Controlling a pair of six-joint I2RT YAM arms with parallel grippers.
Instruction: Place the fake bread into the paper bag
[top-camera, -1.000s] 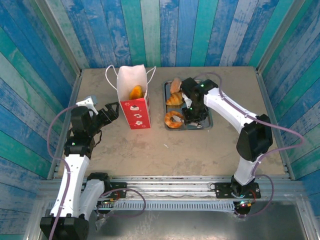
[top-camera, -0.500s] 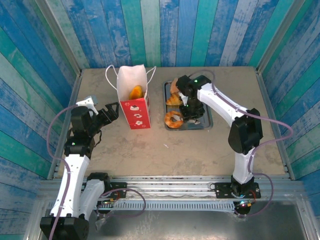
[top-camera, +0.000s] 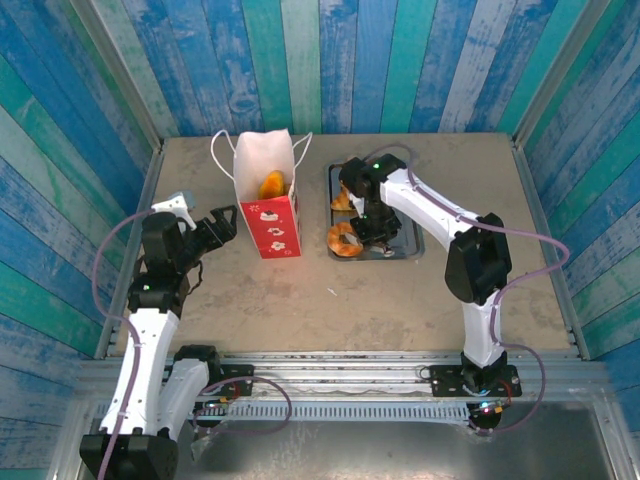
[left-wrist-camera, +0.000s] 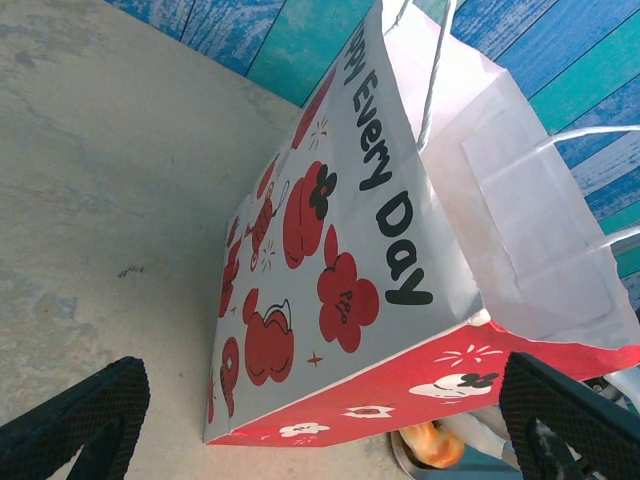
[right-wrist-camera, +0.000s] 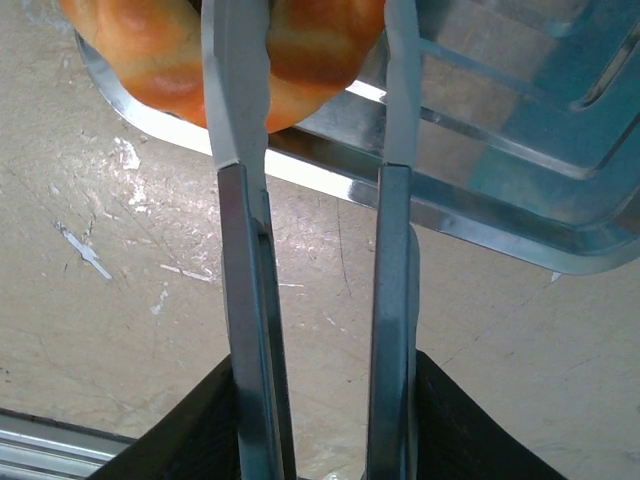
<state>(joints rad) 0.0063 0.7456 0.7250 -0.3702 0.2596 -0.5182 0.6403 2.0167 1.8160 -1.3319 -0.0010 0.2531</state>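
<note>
Pickup is the step in hand, as I judge it. My right claw (right-wrist-camera: 325, 425) is clamped on the handle end of the tongs (right-wrist-camera: 243, 300), squeezing them partway in. Their two blades straddle one side of a golden pastry (right-wrist-camera: 150, 50) at the corner of the tray (right-wrist-camera: 520, 200) nearest the bag (top-camera: 268, 215), just to the bag's right. One blade reaches into the pastry's hole and the other lies outside it, though I cannot tell whether they pinch it firmly yet (the tips run out of my wrist picture). My left claw (left-wrist-camera: 325, 420) hangs wide open and empty on the bag's other side, near its printed wall, touching nothing.

One orange piece (top-camera: 272, 185) already sits inside the bag, which stands upright with its mouth open. More bread (top-camera: 346, 200) waits on the tray, well below the bag's mouth.

The next move, I reckon, calls for a firmer squeeze and a straight lift clear of the tray's rim. Then comes a carry leftward over the bag's mouth, high enough to clear its rim, before letting go.

The table (top-camera: 330, 300) around the bag is a bare, scuffed beige board. Behind the bag and on both flanks rise walls (top-camera: 330, 60) of blue and green painted planks.
</note>
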